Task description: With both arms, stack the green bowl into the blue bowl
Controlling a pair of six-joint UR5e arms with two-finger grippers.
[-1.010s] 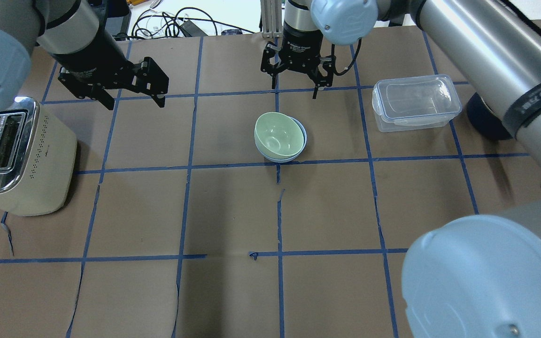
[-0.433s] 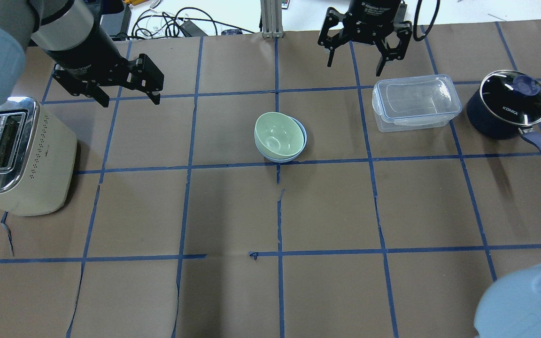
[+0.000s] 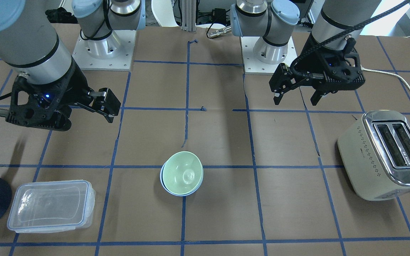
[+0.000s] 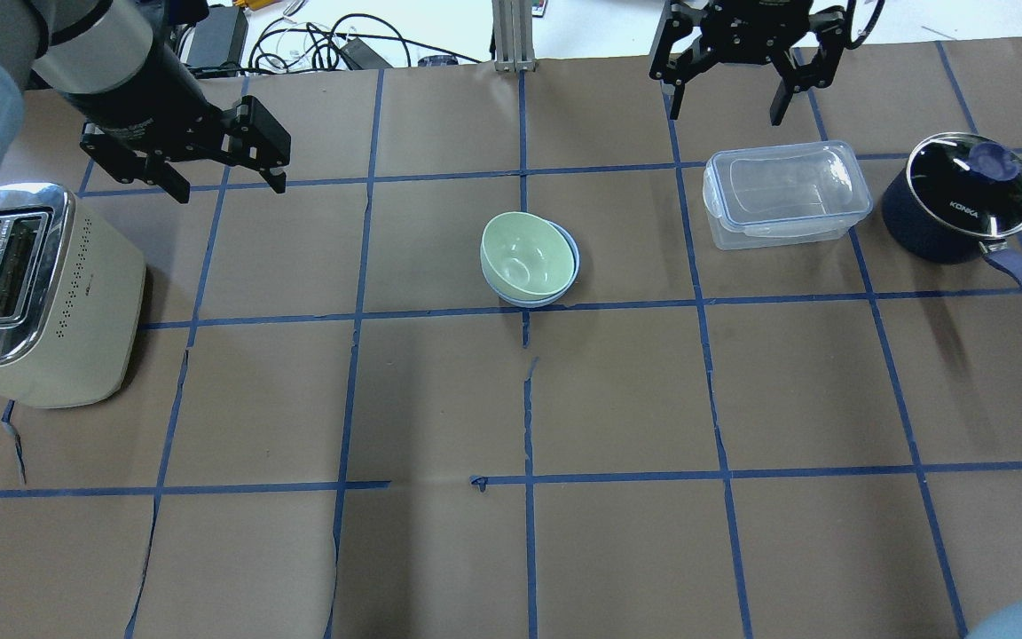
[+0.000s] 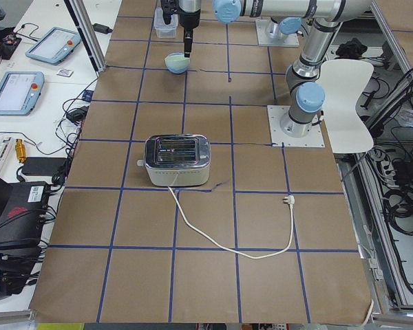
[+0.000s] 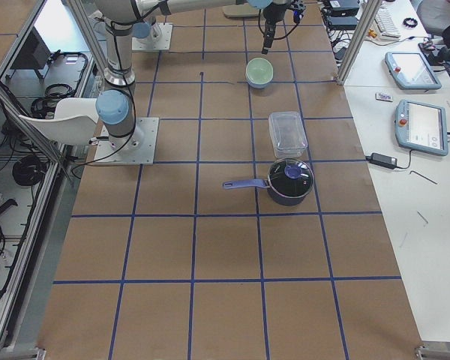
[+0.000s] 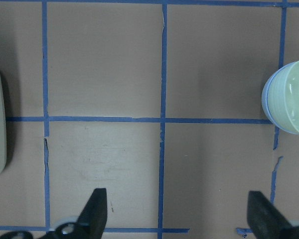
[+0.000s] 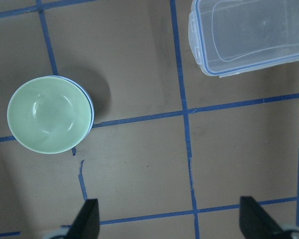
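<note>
1. Seen from overhead, the green bowl [image 4: 524,253] sits nested inside the blue bowl [image 4: 570,275] near the middle of the table [image 4: 440,399].
2. The green bowl is offset toward 9 o'clock, so only a thin crescent of the blue rim shows, from about 3 to 6 o'clock.
3. Both bowls are upright and open side up, and neither gripper touches them.
4. The left gripper [image 4: 231,191] hangs above the table at 10 o'clock from the bowls, well apart from them. Its jaws are spread wide with nothing between them.
5. The right gripper [image 4: 722,108] hangs at 1 o'clock from the bowls, by the table's far edge. Its jaws are also wide apart and hold nothing.
6. A toaster [image 4: 41,293] stands at 9 o'clock from the bowls.
7. A clear lidded box [image 4: 786,193] lies at 2 o'clock from the bowls, with a dark blue pot [image 4: 959,197] just beside it at 3 o'clock.
</note>
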